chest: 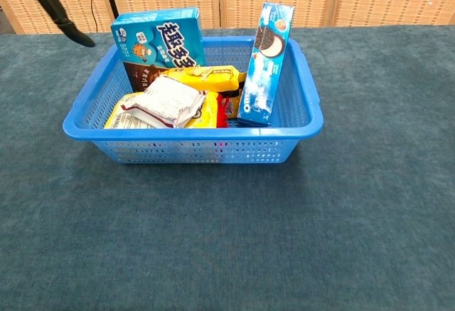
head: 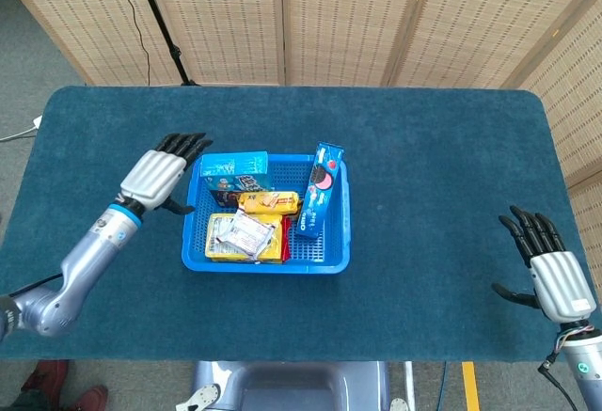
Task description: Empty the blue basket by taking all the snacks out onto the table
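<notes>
Blue plastic basket (head: 266,259) sits mid-table on the teal cloth (head: 433,195), snacks inside: a teal cookie box (chest: 158,40) upright, a tall blue biscuit box (chest: 266,62) leaning, yellow packets (chest: 202,77) and a white pouch (chest: 165,101). Only the head view shows both hands whole: left hand (head: 159,172) just beside the basket's left wall, fingers (head: 188,142) spread, holding nothing; right hand (head: 551,275) far right, fingers apart, empty.

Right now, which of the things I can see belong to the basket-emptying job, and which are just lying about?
Part of the job:
blue basket
teal snack box
Oreo box
yellow packet
silver packet
left hand, fingers spread beside the basket
table

Just there:
right hand, idle at the table edge
wicker screens
black stand
</notes>
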You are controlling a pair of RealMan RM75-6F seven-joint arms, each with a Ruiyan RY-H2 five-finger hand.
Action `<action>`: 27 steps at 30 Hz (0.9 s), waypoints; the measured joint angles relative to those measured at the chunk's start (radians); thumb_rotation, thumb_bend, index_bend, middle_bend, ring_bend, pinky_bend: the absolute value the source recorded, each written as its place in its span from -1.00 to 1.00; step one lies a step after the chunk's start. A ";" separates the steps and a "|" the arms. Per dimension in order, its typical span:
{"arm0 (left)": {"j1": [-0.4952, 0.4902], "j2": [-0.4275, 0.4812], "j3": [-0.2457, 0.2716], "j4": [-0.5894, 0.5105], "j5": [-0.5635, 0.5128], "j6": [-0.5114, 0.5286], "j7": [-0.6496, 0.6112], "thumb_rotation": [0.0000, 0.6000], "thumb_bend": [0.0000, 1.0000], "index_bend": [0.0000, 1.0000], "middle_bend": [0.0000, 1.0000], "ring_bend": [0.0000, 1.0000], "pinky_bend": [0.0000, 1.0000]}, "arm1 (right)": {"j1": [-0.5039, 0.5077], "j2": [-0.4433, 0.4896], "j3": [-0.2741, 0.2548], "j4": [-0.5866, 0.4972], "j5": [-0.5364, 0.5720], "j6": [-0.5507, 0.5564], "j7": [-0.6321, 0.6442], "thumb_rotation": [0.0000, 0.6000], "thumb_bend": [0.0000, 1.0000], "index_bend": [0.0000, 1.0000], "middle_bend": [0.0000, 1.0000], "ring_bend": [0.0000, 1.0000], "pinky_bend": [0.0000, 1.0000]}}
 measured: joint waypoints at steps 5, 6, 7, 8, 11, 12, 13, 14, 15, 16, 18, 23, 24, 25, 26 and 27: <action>-0.109 -0.095 0.000 0.114 -0.120 -0.066 0.055 1.00 -0.74 -1.00 -1.00 -1.00 -0.87 | 0.010 -0.012 0.012 0.022 0.042 -0.042 -0.003 1.00 -1.00 -0.96 -1.00 -1.00 -1.00; -0.134 -0.119 0.003 0.143 -0.149 -0.080 0.067 1.00 -0.68 -1.00 -1.00 -0.99 -0.76 | 0.012 -0.014 0.014 0.025 0.048 -0.048 -0.004 1.00 -1.00 -0.96 -1.00 -1.00 -1.00; -0.151 -0.137 0.005 0.165 -0.169 -0.088 0.075 1.00 -0.61 -0.99 -1.00 -0.94 -0.57 | 0.013 -0.015 0.017 0.028 0.055 -0.053 -0.005 1.00 -1.00 -0.96 -1.00 -1.00 -1.00; -0.167 -0.154 0.008 0.186 -0.186 -0.095 0.082 1.00 -0.53 -0.92 -0.97 -0.85 -0.39 | 0.014 -0.017 0.019 0.029 0.059 -0.055 -0.006 1.00 -1.00 -0.96 -1.00 -1.00 -1.00; -0.211 -0.206 0.017 0.251 -0.235 -0.109 0.101 1.00 -0.38 -0.40 -0.54 -0.39 -0.07 | 0.016 -0.020 0.022 0.033 0.068 -0.065 -0.011 1.00 -1.00 -0.96 -1.00 -1.00 -1.00; -0.227 -0.223 0.022 0.272 -0.252 -0.116 0.106 1.00 -0.35 -0.25 -0.39 -0.28 0.00 | 0.017 -0.021 0.022 0.034 0.069 -0.067 -0.012 1.00 -1.00 -0.96 -1.00 -1.00 -1.00; -0.238 -0.234 0.026 0.286 -0.262 -0.120 0.110 1.00 -0.31 -0.06 -0.21 -0.14 0.09 | 0.017 -0.022 0.022 0.034 0.070 -0.070 -0.012 1.00 -1.00 -0.97 -1.00 -1.00 -1.00; -0.246 -0.244 0.028 0.297 -0.268 -0.121 0.113 1.00 -0.28 0.06 -0.09 -0.04 0.14 | 0.018 -0.023 0.022 0.034 0.071 -0.073 -0.011 1.00 -1.00 -0.97 -1.00 -1.00 -1.00; -0.253 -0.256 0.031 0.308 -0.272 -0.118 0.115 1.00 -0.26 0.12 -0.03 0.01 0.16 | 0.019 -0.023 0.022 0.035 0.072 -0.075 -0.011 1.00 -1.00 -0.97 -1.00 -1.00 -1.00; -0.255 -0.262 0.032 0.312 -0.271 -0.111 0.116 1.00 -0.25 0.15 -0.01 0.03 0.18 | 0.020 -0.024 0.022 0.036 0.072 -0.078 -0.011 1.00 -1.00 -0.97 -1.00 -1.00 -1.00; -0.259 -0.271 0.034 0.316 -0.268 -0.090 0.116 1.00 -0.23 0.18 0.01 0.05 0.18 | 0.021 -0.024 0.022 0.035 0.071 -0.079 -0.009 1.00 -1.00 -0.97 -1.00 -1.00 -1.00; -0.249 -0.262 0.025 0.283 -0.224 -0.025 0.097 1.00 -0.19 0.19 0.02 0.06 0.18 | 0.019 -0.022 0.020 0.033 0.064 -0.073 -0.007 1.00 -1.00 -0.97 -1.00 -1.00 -1.00; -0.242 -0.250 0.018 0.262 -0.205 -0.008 0.083 1.00 -0.19 0.19 0.02 0.06 0.18 | 0.019 -0.022 0.019 0.032 0.062 -0.071 -0.006 1.00 -1.00 -0.97 -1.00 -1.00 -1.00; -0.234 -0.239 0.013 0.244 -0.189 0.004 0.071 1.00 -0.19 0.19 0.02 0.06 0.18 | 0.018 -0.021 0.019 0.031 0.061 -0.070 -0.005 1.00 -1.00 -0.97 -1.00 -1.00 -1.00; -0.227 -0.225 0.007 0.223 -0.173 0.017 0.057 1.00 -0.19 0.19 0.02 0.06 0.18 | 0.018 -0.020 0.018 0.029 0.059 -0.069 -0.005 1.00 -1.00 -0.97 -1.00 -1.00 -1.00; -0.214 -0.201 -0.001 0.192 -0.150 0.034 0.039 1.00 -0.19 0.19 0.02 0.06 0.18 | 0.017 -0.019 0.017 0.028 0.057 -0.068 -0.004 1.00 -1.00 -0.97 -1.00 -1.00 -1.00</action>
